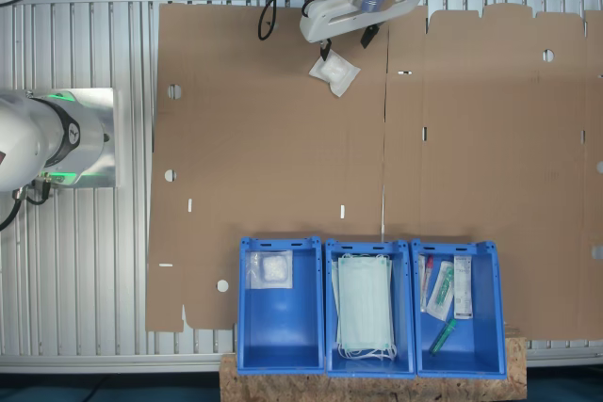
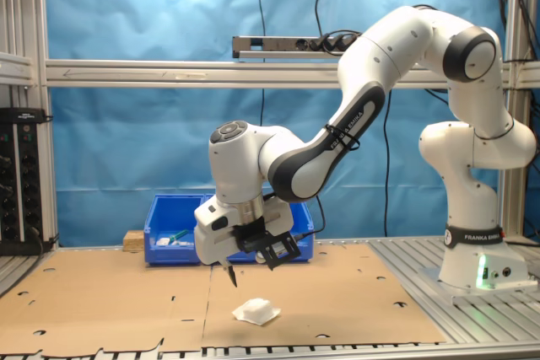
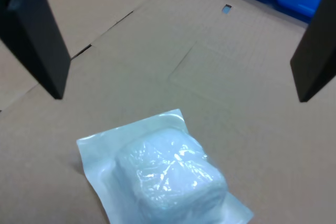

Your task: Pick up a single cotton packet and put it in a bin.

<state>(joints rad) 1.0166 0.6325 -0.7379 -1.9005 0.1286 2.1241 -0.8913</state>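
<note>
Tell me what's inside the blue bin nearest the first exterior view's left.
The blue bin holds one cotton packet in a corner, on an otherwise bare blue floor. Nothing else shows; the floor beneath that packet is covered.

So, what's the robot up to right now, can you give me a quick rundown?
Gripper open, empty, above the cardboard. Cotton packet lying flat on it, untouched. Nothing in the way.

Cotton packet point(image 1: 335, 73) lies on the cardboard sheet point(image 1: 283, 157) at top centre of the first exterior view, just below the hand point(image 1: 347, 41). Three bins point(image 1: 367, 308) sit side by side along the bottom edge.
</note>
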